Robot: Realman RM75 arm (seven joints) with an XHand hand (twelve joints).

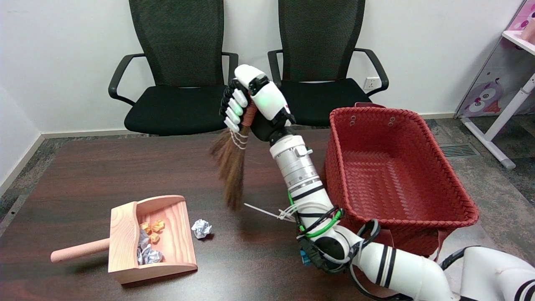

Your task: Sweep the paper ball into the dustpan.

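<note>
Risk sits with the broom [232, 167]; my right hand [250, 106] has its fingers wrapped tight round the handle, bristles hanging clear of the table; the paper ball [202, 228] lies just beside the dustpan [179, 264], at its 3 o'clock; I judge a hard swipe could flick it past the pan's open mouth or push the pan away.

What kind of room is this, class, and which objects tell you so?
Probably an office or meeting room: two black mesh office chairs behind a dark brown wooden table, grey carpet flooring, and a white wall socket.
</note>
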